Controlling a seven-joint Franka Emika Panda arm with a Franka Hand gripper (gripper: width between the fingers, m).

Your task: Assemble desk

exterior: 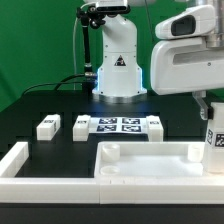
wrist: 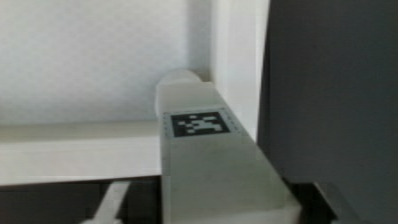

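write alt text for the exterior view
A robot gripper at the exterior view's right holds a small white tagged block leg upright at a corner of the wide white plastic tray-like desk top. Behind it on the black table lie other loose white legs and the marker board.

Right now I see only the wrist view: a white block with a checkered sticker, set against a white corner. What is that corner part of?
Observer: It belongs to the desk top, a wide white tray with a raised rim, in the foreground of the exterior view.
Operator: Are there more blocks like mine?
Observer: At least two. A loose leg and a second leg lie apart on the black table, toward the exterior view's left.
Operator: Where along the tray is my block?
Observer: The hand holds your block at the tray's end on the exterior view's right.
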